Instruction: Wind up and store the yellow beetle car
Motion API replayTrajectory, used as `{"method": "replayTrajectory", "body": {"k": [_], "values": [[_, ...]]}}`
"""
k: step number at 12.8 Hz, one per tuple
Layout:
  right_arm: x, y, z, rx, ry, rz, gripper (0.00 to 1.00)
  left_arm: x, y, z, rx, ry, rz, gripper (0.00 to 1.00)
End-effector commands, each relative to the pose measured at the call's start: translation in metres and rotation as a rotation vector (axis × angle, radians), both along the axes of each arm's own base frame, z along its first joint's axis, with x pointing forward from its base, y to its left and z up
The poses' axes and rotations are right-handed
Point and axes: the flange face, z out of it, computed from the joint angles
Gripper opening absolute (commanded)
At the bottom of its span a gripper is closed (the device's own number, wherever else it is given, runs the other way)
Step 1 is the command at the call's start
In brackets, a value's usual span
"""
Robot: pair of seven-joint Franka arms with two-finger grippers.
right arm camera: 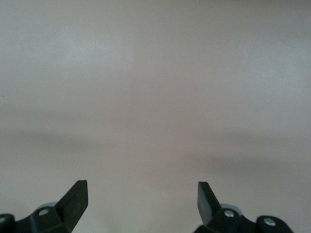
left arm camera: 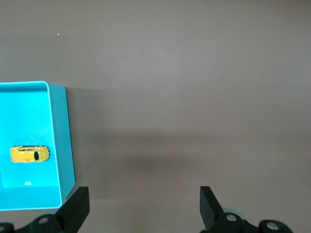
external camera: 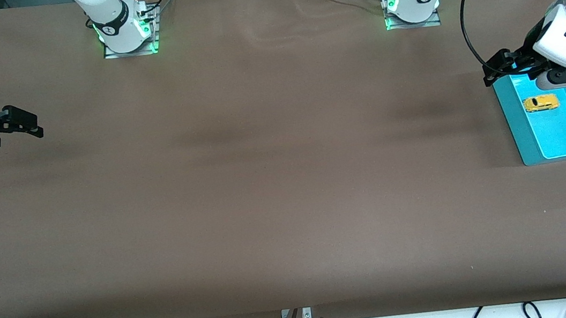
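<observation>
The car (external camera: 541, 103) lay on its wheels inside a shallow teal tray (external camera: 524, 140) at the left arm's end of the brown table (external camera: 264, 183), in the part of the tray farther from the front camera, apart from the tray's walls. In the left wrist view the car (left arm camera: 29, 154) showed from above on the tray's bright floor, near one wall of the tray (left arm camera: 65, 141) but not touching it. The left gripper (external camera: 501, 64) hung over the tray's edge nearest the arms' bases and the bare table beside it, its fingers (left arm camera: 77, 206) spread wide with nothing between them. The right gripper (external camera: 22, 123) waited over bare table at the right arm's end, well apart from the tray, its fingers (right arm camera: 75, 196) likewise spread wide and empty; its wrist view showed only the table (right arm camera: 155, 97) beneath it. Neither gripper touched the car or the tray.
</observation>
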Motion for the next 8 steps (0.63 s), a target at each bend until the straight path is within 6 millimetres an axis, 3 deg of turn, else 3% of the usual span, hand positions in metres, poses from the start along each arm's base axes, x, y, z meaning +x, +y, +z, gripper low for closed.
{"method": "replayTrajectory", "body": {"k": [1,8], "values": [[-0.0007,0.0023,0.004,0.014,0.007,0.0,1.0,-0.0065,0.0004,0.0059,-0.019,-0.005,-0.043,1.0],[0.0012,0.0034,0.0059,0.012,0.0,0.008,1.0,-0.006,0.0004,0.0062,-0.019,0.003,-0.045,1.0]]}}
